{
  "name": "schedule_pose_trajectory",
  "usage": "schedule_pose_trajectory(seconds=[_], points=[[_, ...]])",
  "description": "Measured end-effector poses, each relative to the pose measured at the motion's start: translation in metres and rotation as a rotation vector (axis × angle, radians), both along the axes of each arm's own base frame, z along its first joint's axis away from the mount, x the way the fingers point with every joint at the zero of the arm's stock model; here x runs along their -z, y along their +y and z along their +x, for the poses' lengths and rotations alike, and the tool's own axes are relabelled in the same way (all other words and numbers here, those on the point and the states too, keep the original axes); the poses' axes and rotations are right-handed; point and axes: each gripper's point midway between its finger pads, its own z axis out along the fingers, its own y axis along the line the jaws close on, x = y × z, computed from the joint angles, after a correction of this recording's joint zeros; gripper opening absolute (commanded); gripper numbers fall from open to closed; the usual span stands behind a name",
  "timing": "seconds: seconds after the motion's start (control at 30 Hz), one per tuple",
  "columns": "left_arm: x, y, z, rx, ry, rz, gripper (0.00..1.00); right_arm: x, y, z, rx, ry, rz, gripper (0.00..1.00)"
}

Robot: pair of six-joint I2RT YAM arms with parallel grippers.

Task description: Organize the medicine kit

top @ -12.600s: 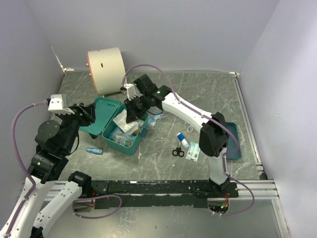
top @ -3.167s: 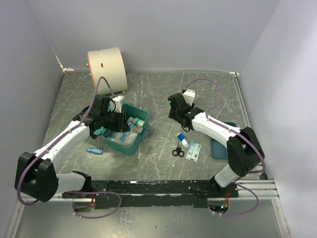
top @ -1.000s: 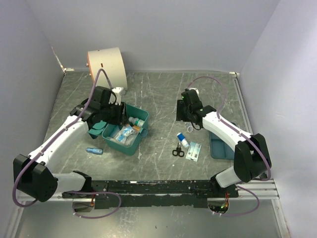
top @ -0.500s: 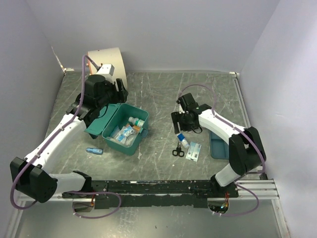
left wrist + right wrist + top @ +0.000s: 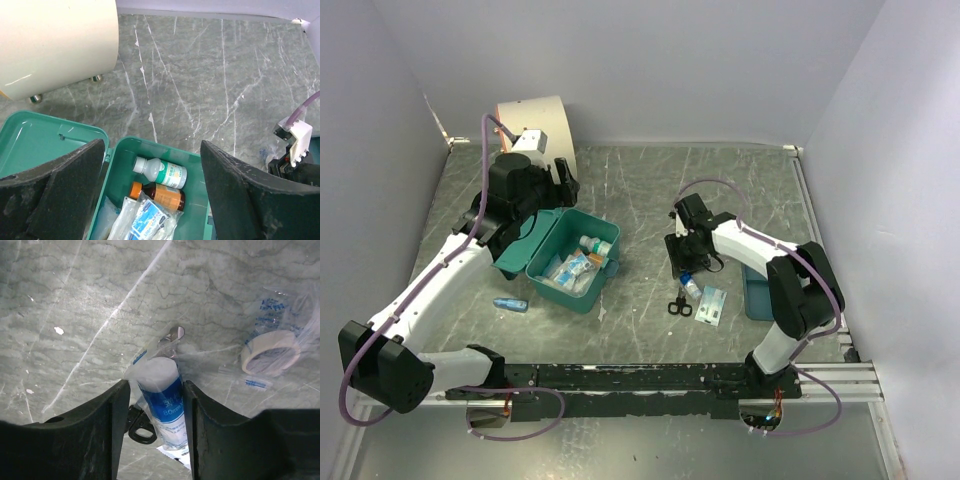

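Two arms at work: left gripper [image 5: 151, 145] hangs wide open above the open medicine kit [image 5: 555, 292], left of table [image 5: 640, 190] centre; fingers of right gripper [image 5: 157, 385] closely flank a blue tube [image 5: 164, 400], grip unclear.

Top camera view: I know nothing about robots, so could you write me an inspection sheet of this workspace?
Surface: grey, white-veined table.
Job's things: teal medicine kit, lid open; bottles and packets inside.
Clutter: scissors, blue-labelled bottle, flat packet, bagged tape roll, small blue item left of the kit, blue tray, cream drum.
Hands: left hand open and empty above the kit; right hand astride the blue-labelled bottle, grip unclear.
Cables: purple cable looping over each arm.
Surroundings: plain pale walls; metal rail at the near edge.
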Motion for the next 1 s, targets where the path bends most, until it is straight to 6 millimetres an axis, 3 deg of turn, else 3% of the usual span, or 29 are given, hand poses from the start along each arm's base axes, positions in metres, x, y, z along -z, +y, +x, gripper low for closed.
schedule_pose_trajectory(seconds=[0.43, 0.63, 0.77, 1.0], points=[[0.004, -0.005, -0.002, 0.037, 0.002, 0.003, 0.93, 0.005, -0.002, 0.009, 0.059, -0.067, 0.004, 0.25], [0.004, -0.013, -0.006, 0.09, 0.003, -0.007, 0.94, -0.006, 0.006, 0.024, 0.094, -0.137, 0.048, 0.23], [0.007, -0.022, -0.009, 0.143, 0.012, -0.018, 0.96, -0.041, 0.02, 0.049, 0.122, -0.262, 0.135, 0.21], [0.021, -0.046, -0.012, 0.271, 0.054, -0.049, 0.91, -0.141, 0.06, 0.116, 0.18, -0.558, 0.388, 0.19]])
